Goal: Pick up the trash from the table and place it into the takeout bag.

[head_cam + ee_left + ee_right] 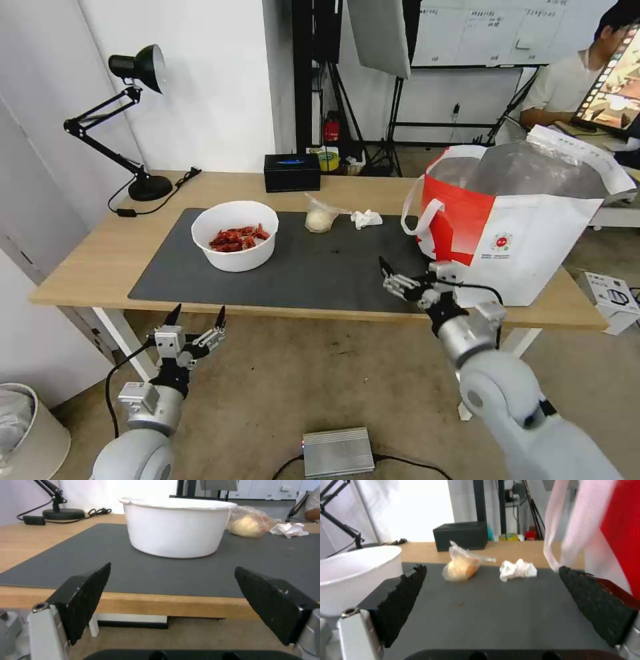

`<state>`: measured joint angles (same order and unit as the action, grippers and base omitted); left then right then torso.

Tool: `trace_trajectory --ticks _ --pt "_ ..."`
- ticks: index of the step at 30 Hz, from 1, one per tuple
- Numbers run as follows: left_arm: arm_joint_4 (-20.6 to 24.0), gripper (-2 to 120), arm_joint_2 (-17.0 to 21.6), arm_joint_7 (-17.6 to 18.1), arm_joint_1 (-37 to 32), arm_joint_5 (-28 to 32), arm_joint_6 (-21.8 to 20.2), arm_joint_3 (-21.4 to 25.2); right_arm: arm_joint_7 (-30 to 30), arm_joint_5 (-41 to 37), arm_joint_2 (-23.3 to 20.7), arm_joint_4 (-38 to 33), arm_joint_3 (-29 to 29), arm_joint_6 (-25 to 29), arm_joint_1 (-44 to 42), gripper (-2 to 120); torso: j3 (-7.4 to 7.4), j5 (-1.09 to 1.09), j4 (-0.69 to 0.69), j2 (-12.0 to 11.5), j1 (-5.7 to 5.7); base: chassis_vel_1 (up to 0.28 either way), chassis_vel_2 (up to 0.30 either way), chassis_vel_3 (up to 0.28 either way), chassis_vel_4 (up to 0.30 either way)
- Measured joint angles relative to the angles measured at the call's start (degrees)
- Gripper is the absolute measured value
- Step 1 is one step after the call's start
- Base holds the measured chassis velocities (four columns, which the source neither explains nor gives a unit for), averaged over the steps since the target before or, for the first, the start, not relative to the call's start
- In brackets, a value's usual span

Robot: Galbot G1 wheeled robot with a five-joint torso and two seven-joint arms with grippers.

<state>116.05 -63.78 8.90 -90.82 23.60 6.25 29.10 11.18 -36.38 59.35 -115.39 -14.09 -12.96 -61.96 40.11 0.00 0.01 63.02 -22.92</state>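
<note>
With fingers apart and empty, the right gripper (393,277) hovers over the table (80,260) beside the takeout bag (527,233), likely reaching for the tissue (366,218), needing a forward advance; the left gripper (197,318) waits open in front of the table edge

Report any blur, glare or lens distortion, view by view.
Head view: wide-angle bending at the edges, glare on the silver foil lining of the white-and-red takeout bag. Left wrist view: the white round bowl has its rim washed out against the bright wall. Right wrist view: the bag's white strap handle is soft and blurred close to the lens.
</note>
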Motion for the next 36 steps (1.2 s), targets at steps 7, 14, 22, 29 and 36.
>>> trace_trajectory --ticks 7,14,22,29,36 --pt "0.2 100 -0.8 0.0 -0.4 -0.5 0.0 0.4 6.1 0.3 2.2 3.3 3.7 -3.3 6.2 100 0.00 -0.01 -0.01 0.0 0.00 0.000 0.000 0.000 0.000" --pt "0.2 100 -1.1 0.0 -1.0 -0.6 0.1 1.4 16.3 1.4 7.0 7.4 8.0 -9.3 11.5 100 0.00 0.00 -0.01 0.0 0.00 0.000 0.000 0.000 0.000" --pt "-0.1 100 -1.5 0.0 -1.1 -0.6 0.2 1.7 22.4 1.8 12.7 15.0 12.5 -14.1 18.8 100 0.00 0.00 -0.01 0.0 0.00 0.000 0.000 0.000 0.000" --pt "-1.2 100 -0.9 0.1 0.3 -0.1 0.2 0.8 27.9 1.9 17.6 21.9 14.4 -18.6 24.9 100 0.00 -0.01 -0.01 0.0 0.00 0.000 0.000 0.000 0.000" --pt "-1.9 100 -0.2 0.1 0.7 0.3 0.2 0.7 29.8 1.9 20.5 26.2 14.6 -19.7 28.0 100 0.00 -0.01 0.00 0.0 0.00 0.000 0.000 0.000 0.000"
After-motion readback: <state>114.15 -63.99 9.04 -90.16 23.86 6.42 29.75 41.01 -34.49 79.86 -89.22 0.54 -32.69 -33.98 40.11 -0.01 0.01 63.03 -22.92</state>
